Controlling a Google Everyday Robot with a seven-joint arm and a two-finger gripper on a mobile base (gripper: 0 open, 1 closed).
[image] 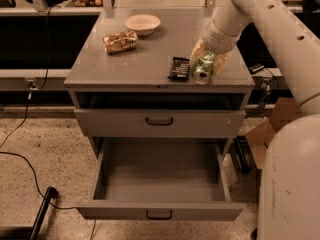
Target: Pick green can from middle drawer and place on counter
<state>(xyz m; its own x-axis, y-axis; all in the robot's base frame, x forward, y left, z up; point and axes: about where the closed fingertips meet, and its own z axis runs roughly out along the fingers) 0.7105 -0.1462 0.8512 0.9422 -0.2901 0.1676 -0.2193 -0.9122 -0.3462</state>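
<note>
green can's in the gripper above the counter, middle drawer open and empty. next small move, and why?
Probably ease the gripper straight down until the green can rests on the counter, and open fully only then. The can is being released on its side near the front right edge, beside the dark wrapper, and I cannot tell whether it touches the surface. Dropped, it might roll off.

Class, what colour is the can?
Green, white markings; camera view. Gripper opens around green can over the counter.
</note>
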